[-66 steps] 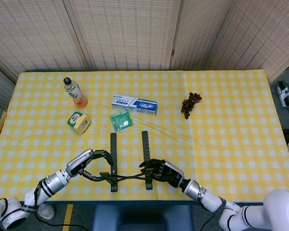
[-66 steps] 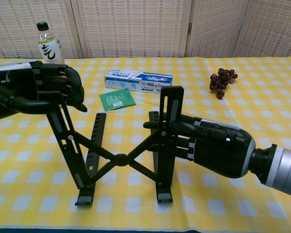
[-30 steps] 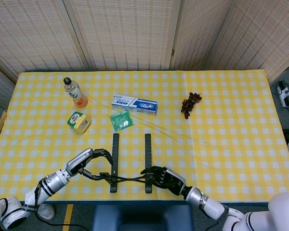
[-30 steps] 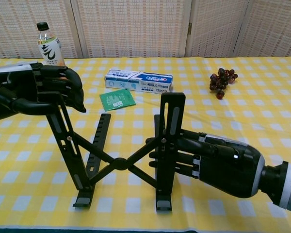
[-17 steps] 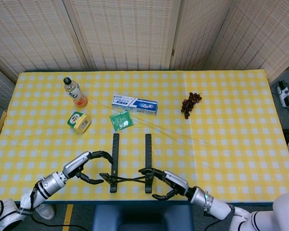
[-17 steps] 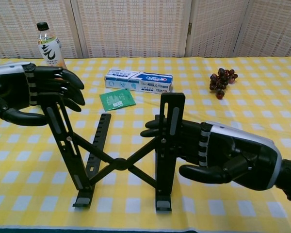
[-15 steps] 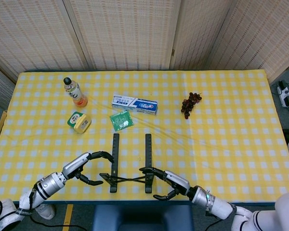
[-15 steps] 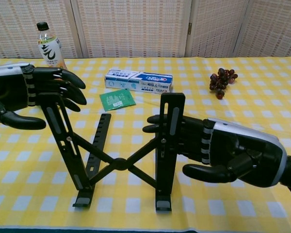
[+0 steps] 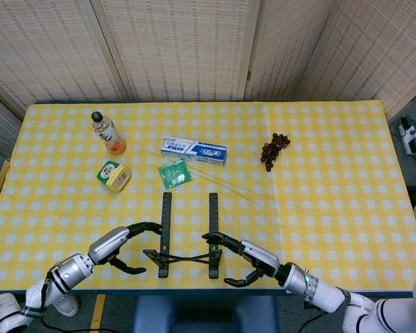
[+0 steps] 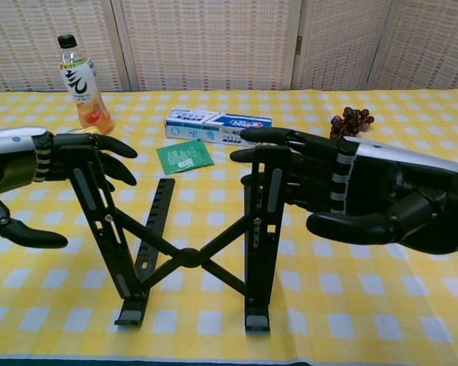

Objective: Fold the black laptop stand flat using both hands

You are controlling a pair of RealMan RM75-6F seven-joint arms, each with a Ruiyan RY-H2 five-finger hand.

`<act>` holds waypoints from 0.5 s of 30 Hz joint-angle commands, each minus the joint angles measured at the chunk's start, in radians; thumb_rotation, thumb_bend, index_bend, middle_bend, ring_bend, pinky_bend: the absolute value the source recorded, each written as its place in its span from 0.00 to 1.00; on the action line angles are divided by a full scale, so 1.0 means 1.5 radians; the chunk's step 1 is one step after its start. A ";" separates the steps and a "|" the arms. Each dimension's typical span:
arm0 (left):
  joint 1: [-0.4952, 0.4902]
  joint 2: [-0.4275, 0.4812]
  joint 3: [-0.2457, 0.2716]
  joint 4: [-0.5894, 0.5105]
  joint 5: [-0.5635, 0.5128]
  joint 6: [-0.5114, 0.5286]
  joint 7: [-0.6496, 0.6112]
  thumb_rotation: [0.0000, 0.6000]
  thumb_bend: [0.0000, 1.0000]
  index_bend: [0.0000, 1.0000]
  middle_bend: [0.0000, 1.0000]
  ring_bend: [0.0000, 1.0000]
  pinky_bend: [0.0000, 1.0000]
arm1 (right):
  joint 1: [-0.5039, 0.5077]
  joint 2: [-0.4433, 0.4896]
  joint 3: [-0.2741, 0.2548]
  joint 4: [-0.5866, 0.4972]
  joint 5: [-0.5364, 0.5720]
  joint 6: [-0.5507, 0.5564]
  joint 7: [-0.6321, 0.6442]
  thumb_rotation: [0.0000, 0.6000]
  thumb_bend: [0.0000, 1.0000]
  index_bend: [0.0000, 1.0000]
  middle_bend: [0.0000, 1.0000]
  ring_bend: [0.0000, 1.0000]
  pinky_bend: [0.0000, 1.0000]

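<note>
I can't read any of the writing: the long white-and-blue toothpaste box (image 9: 194, 150) carries print too small to make out, and so do the flat green packet (image 9: 175, 173), the small yellow-and-green tub (image 9: 115, 176) and the label on the clear bottle of orange drink with a black cap (image 9: 107, 132). One of each, plus one bunch of dark red grapes (image 9: 274, 150), all lying in the far half of the yellow-and-white checked tablecloth (image 9: 333, 201). The black metal laptop stand (image 10: 191, 221) is near my front edge, unfolded, its two uprights standing on their feet and joined by the crossed struts (the pivot sits low between them). My left hand (image 10: 23, 171) is beside the left upright with fingers spread wide, holding nothing; whether its fingertips touch the bar I can't tell. My right hand (image 10: 366, 194) is by the right upright, fingers extended and apart, thumb clear, gripping nothing. The cloth's right side lies bare beyond the grapes.
</note>
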 commanded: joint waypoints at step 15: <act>0.030 -0.082 -0.052 -0.034 -0.115 -0.082 0.272 1.00 0.22 0.22 0.25 0.20 0.21 | 0.001 -0.002 -0.014 -0.014 0.003 0.002 0.006 1.00 0.36 0.06 0.07 0.07 0.00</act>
